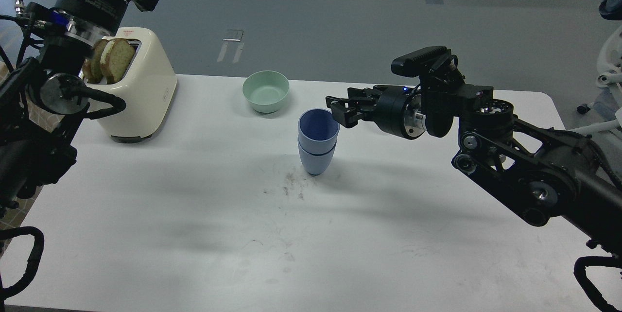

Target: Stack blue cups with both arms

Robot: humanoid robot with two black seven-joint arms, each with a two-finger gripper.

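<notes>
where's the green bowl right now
In the head view the mint-green bowl sits near the table's far edge, between the cream toaster to its left and the stacked blue cups in front-right.

The white table (194, 234) carries a cream toaster (143, 91), green bowl (266, 91), stacked blue cups (317, 144), and seemingly dark scuffs (291, 185).

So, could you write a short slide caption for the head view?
Two blue cups nested upright on the white table, right claw open beside the rim.
</notes>
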